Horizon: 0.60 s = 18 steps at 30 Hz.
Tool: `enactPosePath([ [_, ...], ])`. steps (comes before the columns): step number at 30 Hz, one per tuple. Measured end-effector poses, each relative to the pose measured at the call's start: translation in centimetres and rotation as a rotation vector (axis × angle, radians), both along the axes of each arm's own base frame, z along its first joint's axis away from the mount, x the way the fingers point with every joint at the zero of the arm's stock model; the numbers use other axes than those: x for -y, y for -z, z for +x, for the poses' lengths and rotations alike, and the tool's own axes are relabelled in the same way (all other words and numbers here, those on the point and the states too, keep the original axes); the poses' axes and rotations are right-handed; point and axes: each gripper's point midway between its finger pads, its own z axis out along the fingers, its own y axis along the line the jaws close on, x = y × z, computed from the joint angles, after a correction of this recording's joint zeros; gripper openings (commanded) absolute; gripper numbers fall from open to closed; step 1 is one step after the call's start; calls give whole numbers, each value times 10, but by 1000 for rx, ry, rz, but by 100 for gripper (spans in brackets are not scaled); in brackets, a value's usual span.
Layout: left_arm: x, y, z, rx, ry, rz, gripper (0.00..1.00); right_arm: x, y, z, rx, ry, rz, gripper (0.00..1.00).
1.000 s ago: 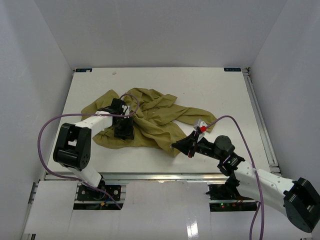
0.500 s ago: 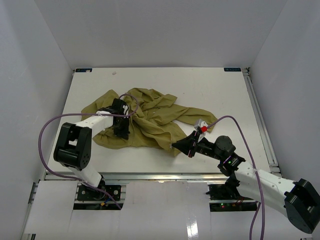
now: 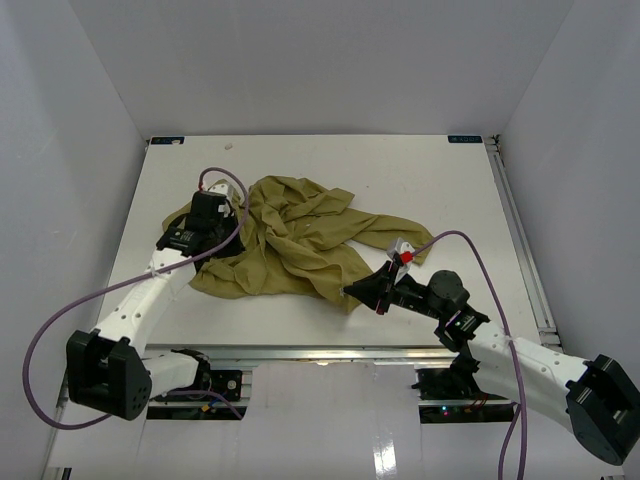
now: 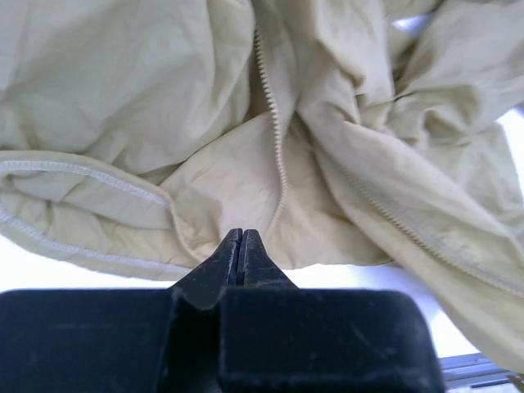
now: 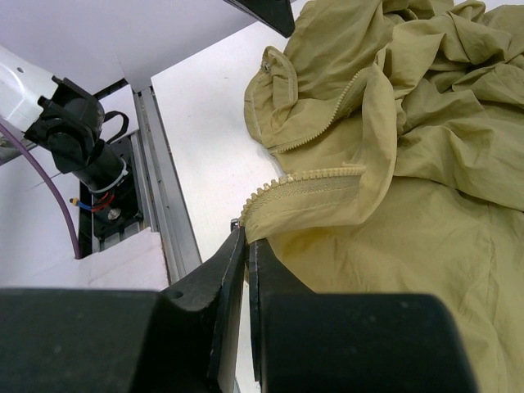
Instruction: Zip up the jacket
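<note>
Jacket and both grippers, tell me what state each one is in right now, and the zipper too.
Jacket: crumpled in a heap, front not zipped.
Zipper: open, its two rows of teeth lie apart.
Left gripper: shut, tips in the air above the jacket; no cloth is pinched.
Right gripper: shut on the jacket at the bottom end of one zipper row.

jacket (image 3: 300,245): plain olive-mustard all over | zipper teeth (image 5: 315,176): paler tan than the cloth | surface (image 3: 400,170): white | left end effector (image 4: 241,237): black | right end effector (image 5: 246,239): black | arms (image 3: 140,305): white links, black joints | cables (image 3: 470,245): purple | tag (image 3: 408,257) on right arm: red | walls (image 3: 320,60): pale grey
</note>
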Motion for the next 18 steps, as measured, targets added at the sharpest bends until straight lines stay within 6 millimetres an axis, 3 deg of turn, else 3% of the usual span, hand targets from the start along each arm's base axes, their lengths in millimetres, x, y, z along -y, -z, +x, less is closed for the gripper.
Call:
enactPosePath([
  [5,12,-1,-12,22,36,-84,3,0,1,0,-3,0,-3,8],
  [6,14,1,-15,14,49,-95,9,0,1,0,-3,0,-3,8],
  [8,18,5,-17,-9,80,-99,32,0,1,0,-3,0,-3,8],
  [11,20,12,-18,-47,114,-81,46,0,1,0,-3,0,-3,8],
  [18,18,38,-22,-144,163,-31,47,0,1,0,-3,0,-2,8],
])
